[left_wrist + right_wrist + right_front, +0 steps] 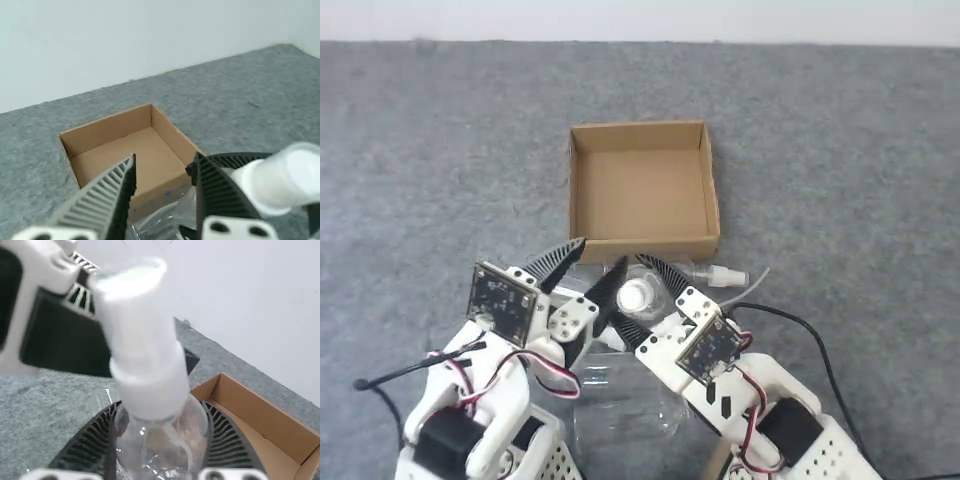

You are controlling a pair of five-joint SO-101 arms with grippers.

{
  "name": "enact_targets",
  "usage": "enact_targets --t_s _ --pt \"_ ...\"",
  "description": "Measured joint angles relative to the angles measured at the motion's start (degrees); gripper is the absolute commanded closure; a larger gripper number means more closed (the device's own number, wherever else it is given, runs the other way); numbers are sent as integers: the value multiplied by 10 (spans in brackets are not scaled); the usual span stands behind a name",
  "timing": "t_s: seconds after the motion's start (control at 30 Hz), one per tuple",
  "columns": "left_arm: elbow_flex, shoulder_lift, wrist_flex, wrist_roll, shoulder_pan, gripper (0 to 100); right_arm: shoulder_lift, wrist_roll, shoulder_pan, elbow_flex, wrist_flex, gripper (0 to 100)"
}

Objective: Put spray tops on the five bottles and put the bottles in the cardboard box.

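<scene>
High view: the open brown cardboard box (640,190) sits on the grey felt worktop (840,150), with a loose white plastic spray top (720,275) lying just outside its arm-side wall. Left wrist view: the left jaws are part open, gripping nothing, box just beyond them. Right wrist view: the right jaws are clamped round a clear plastic bottle (160,450) with a second white spray top (145,365) on its neck.

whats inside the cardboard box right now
Only bare floor shows inside the brown cardboard box; no bottles. Its near wall's inner face is hidden from above. The clear plastic bottle sits outside, gripped by the right hand.
</scene>
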Motion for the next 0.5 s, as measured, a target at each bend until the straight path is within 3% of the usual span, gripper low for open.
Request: enact_targets --t_s 0.27,0.5 --pt "-3 -1 8 -26 27 823 0 0 1 0 0 908" --pt "2 0 12 -18 -29 823 0 0 -2 8 0 908"
